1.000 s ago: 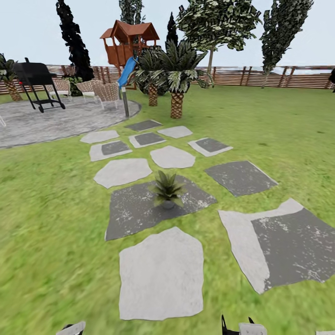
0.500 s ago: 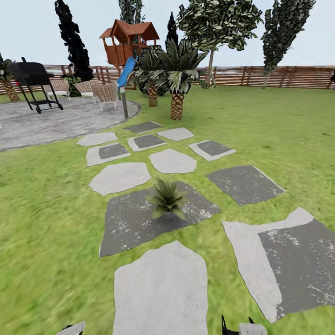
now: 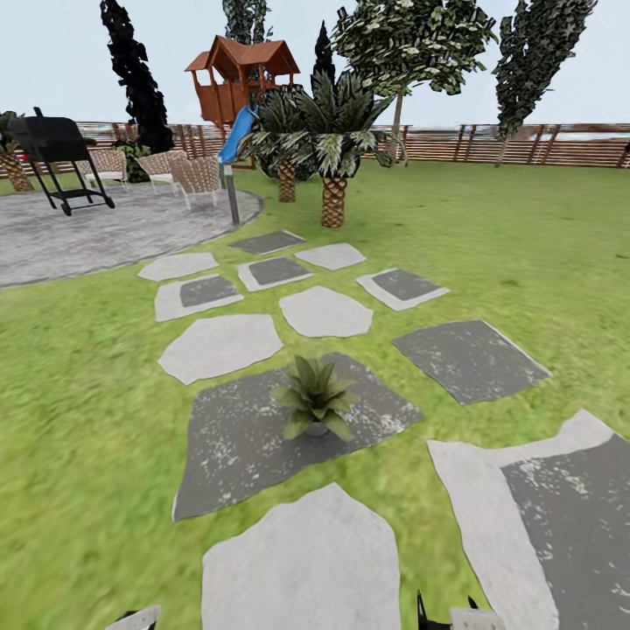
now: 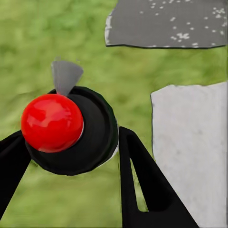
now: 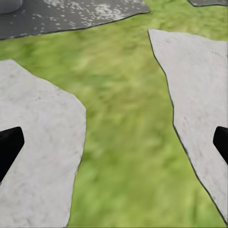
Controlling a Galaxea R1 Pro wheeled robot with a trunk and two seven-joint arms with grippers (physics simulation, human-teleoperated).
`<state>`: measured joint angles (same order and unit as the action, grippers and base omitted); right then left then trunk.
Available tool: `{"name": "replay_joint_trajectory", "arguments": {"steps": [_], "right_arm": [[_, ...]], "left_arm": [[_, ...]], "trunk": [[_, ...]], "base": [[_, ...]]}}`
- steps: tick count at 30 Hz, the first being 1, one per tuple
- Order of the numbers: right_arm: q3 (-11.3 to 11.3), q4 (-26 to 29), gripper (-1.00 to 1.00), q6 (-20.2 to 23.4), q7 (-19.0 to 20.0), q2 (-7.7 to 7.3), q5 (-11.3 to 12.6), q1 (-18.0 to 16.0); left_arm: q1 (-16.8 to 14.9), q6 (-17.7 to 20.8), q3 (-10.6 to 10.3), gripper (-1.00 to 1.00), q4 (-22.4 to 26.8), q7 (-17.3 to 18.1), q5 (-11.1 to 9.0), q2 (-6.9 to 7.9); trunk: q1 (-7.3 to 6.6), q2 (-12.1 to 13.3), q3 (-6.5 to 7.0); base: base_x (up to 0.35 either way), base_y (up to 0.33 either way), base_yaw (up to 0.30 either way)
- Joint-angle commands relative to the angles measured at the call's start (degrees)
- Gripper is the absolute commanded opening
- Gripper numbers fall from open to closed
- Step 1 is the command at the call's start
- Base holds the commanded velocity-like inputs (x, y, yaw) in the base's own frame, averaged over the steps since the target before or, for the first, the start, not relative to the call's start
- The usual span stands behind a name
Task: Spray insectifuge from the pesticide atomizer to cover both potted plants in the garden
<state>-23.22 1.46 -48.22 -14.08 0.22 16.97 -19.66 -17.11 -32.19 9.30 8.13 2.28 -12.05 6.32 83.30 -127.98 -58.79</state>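
Observation:
One potted plant [image 3: 315,404], a low rosette of pointed green leaves in a small grey pot, stands on a dark grey stepping stone [image 3: 236,446] straight ahead. The second potted plant is out of view. In the left wrist view my left gripper [image 4: 71,156] is shut on the pesticide atomizer [image 4: 92,142], whose round dark body carries a red knob [image 4: 51,122] and a pale grey nozzle [image 4: 65,76]. My right gripper [image 5: 114,142] is open and empty above grass between two pale stones. Small parts of both arms show at the head view's lower edge.
Grey and white stepping stones [image 3: 297,560] cross the lawn toward two palms [image 3: 332,140]. A paved patio [image 3: 96,227] at the left holds a black grill [image 3: 57,149] and chairs [image 3: 197,175]. A playhouse with a blue slide [image 3: 238,83] and a brown slatted fence [image 3: 525,144] stand behind.
The whole head view has shifted: the camera has come closer to the potted plant, which now sits lower and larger in the picture. The arms keep their place in the view.

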Motion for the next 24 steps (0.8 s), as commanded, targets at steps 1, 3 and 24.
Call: {"name": "replay_joint_trajectory", "arguments": {"steps": [1, 3, 24], "right_arm": [[-0.51, -0.04, 1.00, -0.12, -0.24, -0.01, 0.35, -0.03], [-0.51, -0.05, 1.00, -0.12, -0.24, -0.03, 0.35, -0.03], [-0.53, 0.00, 1.00, -0.12, -0.24, 0.04, 0.35, -0.03]], "left_arm": [[-0.03, -0.15, 0.01, -1.00, -0.05, 0.27, -0.41, 0.00], [-0.03, -0.15, 0.01, -1.00, -0.05, 0.27, -0.42, 0.00], [-0.03, -0.15, 0.01, -1.00, -0.05, 0.27, -0.43, 0.00]], "trunk": [[0.03, -0.02, -0.05], [0.03, -0.02, -0.05], [0.03, -0.02, -0.05]], "base": [[0.339, 0.000, 0.000], [0.339, 0.000, 0.000], [0.339, 0.000, 0.000]]}}
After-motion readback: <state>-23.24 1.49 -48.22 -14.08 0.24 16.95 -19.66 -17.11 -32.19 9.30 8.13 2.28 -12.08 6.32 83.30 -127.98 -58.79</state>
